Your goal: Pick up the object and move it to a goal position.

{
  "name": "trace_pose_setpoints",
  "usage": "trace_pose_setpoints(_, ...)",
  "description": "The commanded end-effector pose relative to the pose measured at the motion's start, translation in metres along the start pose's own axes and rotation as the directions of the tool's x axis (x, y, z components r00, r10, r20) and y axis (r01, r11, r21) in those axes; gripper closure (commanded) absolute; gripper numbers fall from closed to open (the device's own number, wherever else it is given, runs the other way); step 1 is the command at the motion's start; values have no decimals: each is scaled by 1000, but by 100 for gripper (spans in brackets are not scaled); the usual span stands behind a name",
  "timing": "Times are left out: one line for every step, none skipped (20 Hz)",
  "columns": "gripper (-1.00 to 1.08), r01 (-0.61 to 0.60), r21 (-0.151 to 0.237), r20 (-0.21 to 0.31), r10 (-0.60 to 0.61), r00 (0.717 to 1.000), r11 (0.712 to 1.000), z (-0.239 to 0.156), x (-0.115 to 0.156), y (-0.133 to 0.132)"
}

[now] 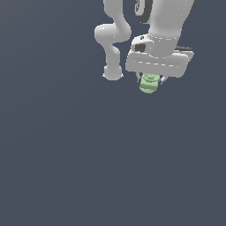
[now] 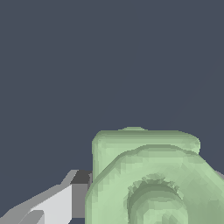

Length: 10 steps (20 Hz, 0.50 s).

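Note:
The object (image 1: 149,83) is a small pale green ridged cylinder with a ringed round top. In the exterior view it sits directly under my white gripper (image 1: 151,82), between the two short fingers, whose tips press in on either side of it. The gripper body covers its upper part. In the wrist view the object (image 2: 148,175) fills the near field, its ringed end facing the camera, and one grey-and-white finger (image 2: 65,199) touches its side. The other finger is hidden behind the object there.
The arm's white links (image 1: 112,35) rise behind the gripper toward the upper edge of the exterior view. Everything else is a plain dark blue-grey surface (image 1: 88,154) with no other objects or edges visible.

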<state>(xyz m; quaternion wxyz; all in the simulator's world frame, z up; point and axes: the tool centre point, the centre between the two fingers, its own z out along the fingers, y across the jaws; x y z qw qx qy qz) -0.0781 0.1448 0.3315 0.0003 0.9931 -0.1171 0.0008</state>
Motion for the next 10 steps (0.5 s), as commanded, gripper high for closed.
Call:
trace_pose_setpoints(108, 0, -1, 1, 0, 1000, 1000, -15, -6, -1)
trace_pose_setpoints(108, 0, -1, 1, 0, 1000, 1000, -20, -8, -2)
trace_pose_setpoints(108, 0, -1, 1, 0, 1000, 1000, -24, -9, -2)
trace_pose_setpoints(108, 0, 0, 1, 0, 1000, 1000, -27, -10, -2)
trace_pose_setpoints(108, 0, 0, 1, 0, 1000, 1000, -30, -11, -3)
trace_pose_setpoints(108, 0, 0, 1, 0, 1000, 1000, -32, -12, -3)
trace_pose_setpoints(108, 0, 0, 1, 0, 1000, 1000, -34, -12, -3)
trace_pose_setpoints(108, 0, 0, 1, 0, 1000, 1000, -35, -13, -4)
trace_pose_setpoints(108, 0, 0, 1, 0, 1000, 1000, -36, -13, -4)
trace_pose_setpoints(108, 0, 0, 1, 0, 1000, 1000, -36, -13, -4)
